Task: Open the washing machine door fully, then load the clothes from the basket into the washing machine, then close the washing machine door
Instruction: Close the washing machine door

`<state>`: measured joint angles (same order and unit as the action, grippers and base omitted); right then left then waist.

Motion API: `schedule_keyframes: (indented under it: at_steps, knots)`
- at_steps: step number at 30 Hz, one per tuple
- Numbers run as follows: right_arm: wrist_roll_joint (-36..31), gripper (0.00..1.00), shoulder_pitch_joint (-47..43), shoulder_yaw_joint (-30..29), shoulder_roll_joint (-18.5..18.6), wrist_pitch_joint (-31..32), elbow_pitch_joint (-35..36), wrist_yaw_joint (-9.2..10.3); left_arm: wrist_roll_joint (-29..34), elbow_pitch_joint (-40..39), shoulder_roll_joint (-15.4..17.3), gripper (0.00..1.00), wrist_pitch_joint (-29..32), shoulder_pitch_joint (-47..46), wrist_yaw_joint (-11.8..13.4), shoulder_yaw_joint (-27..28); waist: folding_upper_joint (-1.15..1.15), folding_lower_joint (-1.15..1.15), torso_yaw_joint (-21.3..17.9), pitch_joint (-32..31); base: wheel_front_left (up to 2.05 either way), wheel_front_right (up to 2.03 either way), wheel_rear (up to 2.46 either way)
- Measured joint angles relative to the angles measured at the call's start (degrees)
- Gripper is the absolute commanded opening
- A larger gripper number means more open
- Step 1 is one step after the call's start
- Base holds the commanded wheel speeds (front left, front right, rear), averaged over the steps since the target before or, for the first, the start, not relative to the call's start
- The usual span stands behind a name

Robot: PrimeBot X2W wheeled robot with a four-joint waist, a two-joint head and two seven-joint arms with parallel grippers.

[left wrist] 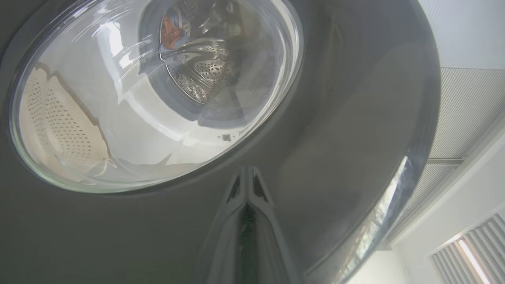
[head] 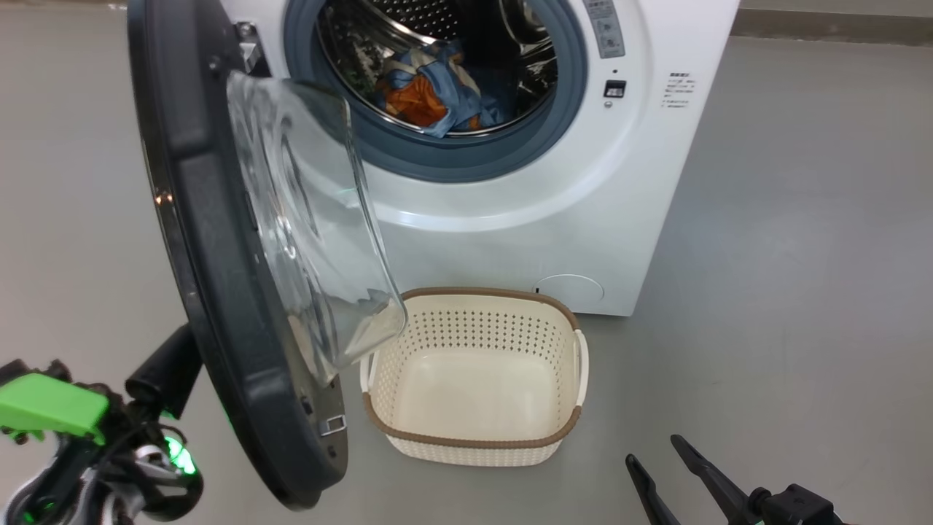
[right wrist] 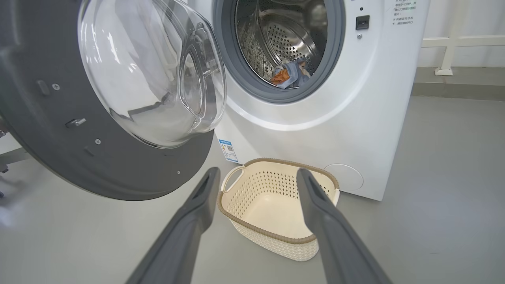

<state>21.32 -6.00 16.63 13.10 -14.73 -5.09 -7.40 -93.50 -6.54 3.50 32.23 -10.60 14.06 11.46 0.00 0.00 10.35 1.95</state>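
One clothes bundle (head: 437, 98) in drum (right wrist: 292, 35); left gripper (left wrist: 247, 173) closed behind washing machine door (head: 219, 292), likely for pushing shut; right gripper (head: 654, 449) spread open.

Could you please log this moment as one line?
clothes: in washing machine | basket: empty | door: open | left tool: shut | right tool: open

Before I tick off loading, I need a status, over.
Left gripper shut, at the door's outer face; right gripper open, empty. Clothes in the drum, basket empty, door open. Nothing blocking the drum's mouth.
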Motion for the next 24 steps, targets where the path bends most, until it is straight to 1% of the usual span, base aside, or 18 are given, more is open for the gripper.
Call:
schedule_keyframes:
  at_steps: [8,14,17,19,21,24]
  knots:
    - [0.0,1.0,0.1,1.0,0.1,0.0,-0.5,0.0,0.4,6.6,-0.8,0.0,-5.3,-3.0,-3.6,-3.8,0.0,0.0,-2.7,-1.1,0.0,0.0,0.0]
    - [0.0,1.0,0.1,1.0,1.0,0.0,-0.6,0.0,0.4,10.8,-0.9,0.0,-9.7,-5.0,-7.4,-8.0,0.0,0.0,-5.0,-1.8,0.0,0.0,0.0]
    - [0.0,1.0,0.1,1.0,1.4,0.0,-0.6,0.0,0.5,13.2,-0.9,0.0,-12.6,-6.4,-10.0,-9.6,0.0,0.0,-6.2,-1.8,0.0,0.0,0.0]
    - [0.0,1.0,0.1,1.2,1.6,0.0,-0.6,0.0,0.7,15.3,-1.0,0.0,-14.6,-7.6,-11.4,-10.4,0.0,0.0,-6.9,-1.8,0.0,0.0,0.0]
    - [0.0,1.0,0.1,1.3,1.8,0.0,-0.6,0.0,2.1,17.8,-1.1,0.0,-16.5,-9.2,-12.5,-11.3,0.0,0.0,-7.3,-1.5,0.0,0.0,0.0]
    - [0.0,1.0,0.1,1.6,2.2,0.0,-0.5,0.0,2.0,21.8,-1.3,0.0,-19.3,-12.2,-14.2,-12.4,0.0,0.0,-7.7,-0.7,0.0,0.0,0.0]
